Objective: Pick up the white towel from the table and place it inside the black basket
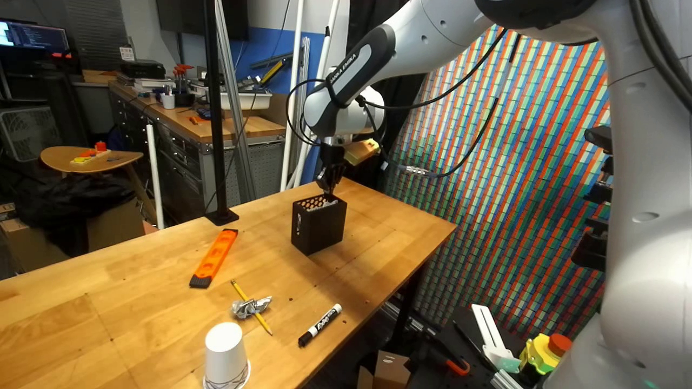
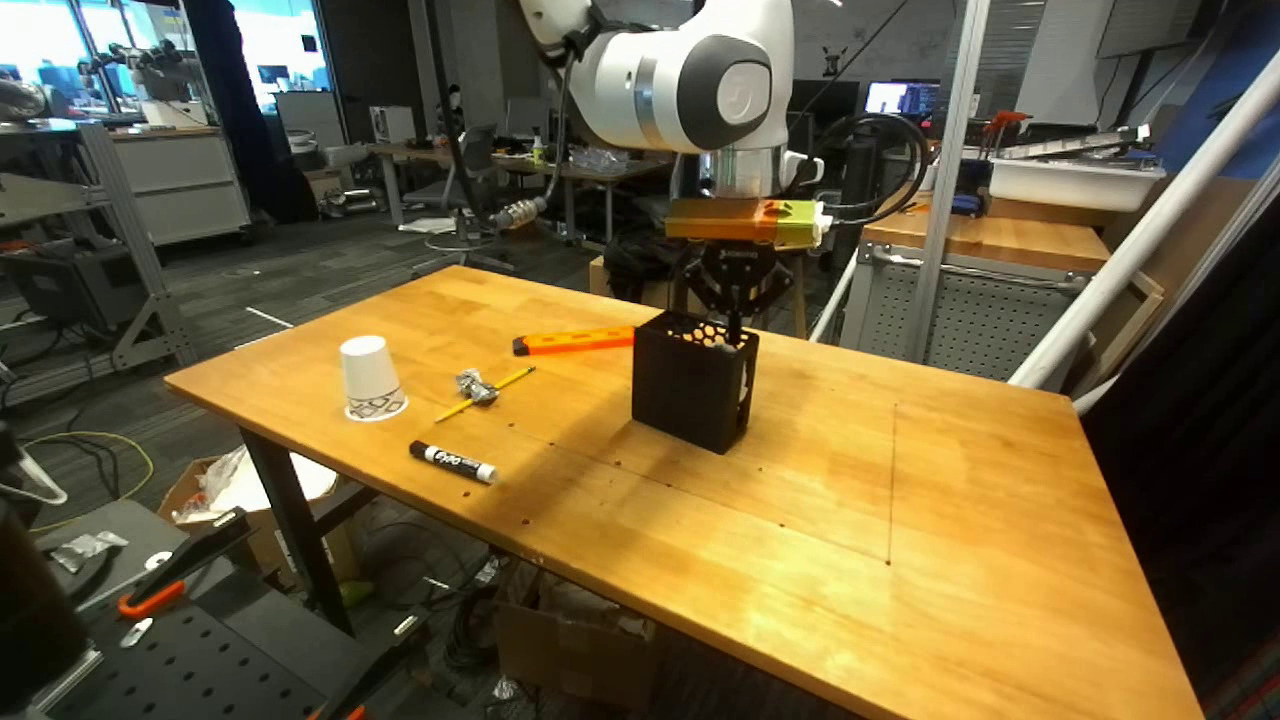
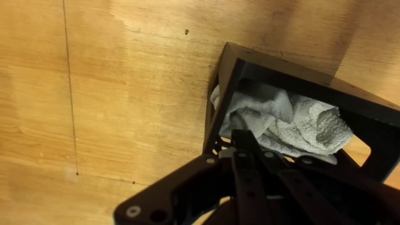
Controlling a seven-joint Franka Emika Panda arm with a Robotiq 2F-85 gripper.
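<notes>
The white towel lies bunched up inside the black basket, its folds filling much of the interior in the wrist view. A bit of the towel also shows at the rim in an exterior view. Upright on the wooden table, the basket has its top open. My gripper points down with its fingers together, tips at the basket's opening and over the towel. No cloth shows between the fingers, though the very tips are dark. Both exterior views place the gripper at the basket's far edge.
An orange tool lies near the basket. Crumpled foil rests on a yellow pencil. A black-and-white marker and an upturned paper cup are farther along the table. A black post rises at one edge.
</notes>
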